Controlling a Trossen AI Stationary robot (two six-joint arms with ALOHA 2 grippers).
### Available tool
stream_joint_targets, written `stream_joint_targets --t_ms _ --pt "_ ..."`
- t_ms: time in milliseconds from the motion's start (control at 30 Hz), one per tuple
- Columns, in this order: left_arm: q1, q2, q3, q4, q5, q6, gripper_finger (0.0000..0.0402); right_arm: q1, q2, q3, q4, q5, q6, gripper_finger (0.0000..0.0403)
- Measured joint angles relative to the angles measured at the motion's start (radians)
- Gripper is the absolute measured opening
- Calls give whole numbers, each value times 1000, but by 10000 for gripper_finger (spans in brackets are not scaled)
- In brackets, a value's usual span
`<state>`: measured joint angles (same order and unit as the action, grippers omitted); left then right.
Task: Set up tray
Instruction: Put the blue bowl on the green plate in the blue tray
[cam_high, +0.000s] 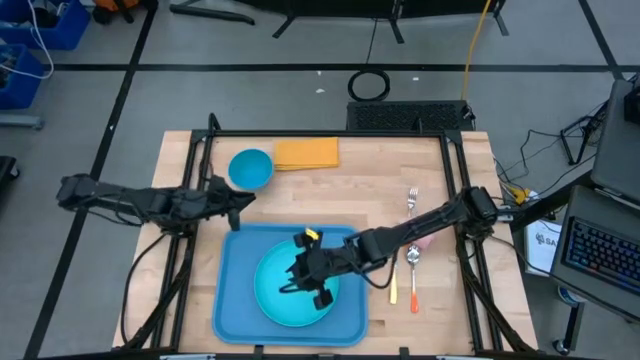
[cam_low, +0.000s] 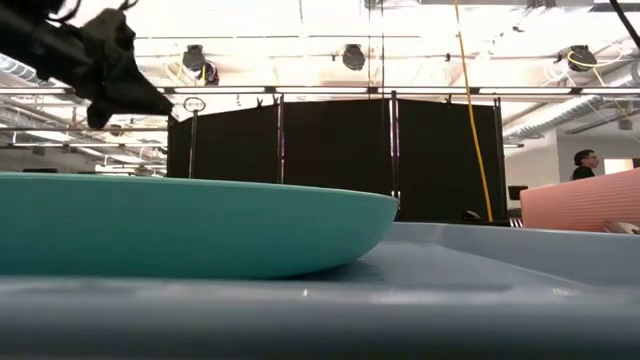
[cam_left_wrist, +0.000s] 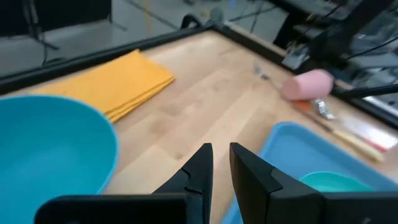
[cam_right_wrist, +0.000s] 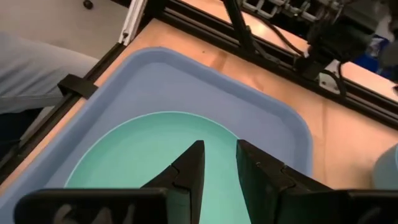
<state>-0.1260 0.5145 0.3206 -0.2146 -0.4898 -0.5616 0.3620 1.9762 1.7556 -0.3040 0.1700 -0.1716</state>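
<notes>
The large blue tray (cam_high: 232, 300) lies at the table's near middle, and a round turquoise plate (cam_high: 285, 300) rests flat in it. My right gripper (cam_high: 302, 275) hovers over the plate (cam_right_wrist: 137, 155) with its fingers a narrow gap apart and empty. My left gripper (cam_high: 238, 205) is slightly open and empty just beyond the tray's far left corner, near a blue bowl (cam_high: 250, 168). The bowl (cam_left_wrist: 50, 149) stands on the table by an orange napkin (cam_high: 306, 153). In the low view the plate (cam_low: 190, 225) sits on the tray (cam_low: 500, 260).
To the tray's right lie a fork (cam_high: 411, 200), a pink cup (cam_high: 427, 240), a spoon (cam_high: 414, 270) and an orange-handled utensil (cam_high: 393, 288). Bare wood shows between the napkin and the fork. A black frame runs along the table's edges.
</notes>
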Motion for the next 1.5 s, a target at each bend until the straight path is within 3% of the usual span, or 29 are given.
stream_joint_targets --t_ms 167,300,467,633,800,1100,1500 --pt "109 64 1 -3 89 12 58 73 -13 -56 71 110 16 82" --pt "200 120 58 -109 180 24 58 110 -78 -141 188 170 -1 82" --pt "289 204 163 -229 243 58 63 112 -190 -318 366 171 1 83" --pt "348 297 238 -260 316 108 104 99 -312 -515 587 170 7 96" --pt "404 403 278 -272 315 157 164 87 -412 -653 697 171 29 109" --pt "518 561 313 -283 315 208 224 89 -446 -692 735 196 28 112" --pt "551 661 313 -263 308 270 230 84 -446 -693 734 196 31 112"
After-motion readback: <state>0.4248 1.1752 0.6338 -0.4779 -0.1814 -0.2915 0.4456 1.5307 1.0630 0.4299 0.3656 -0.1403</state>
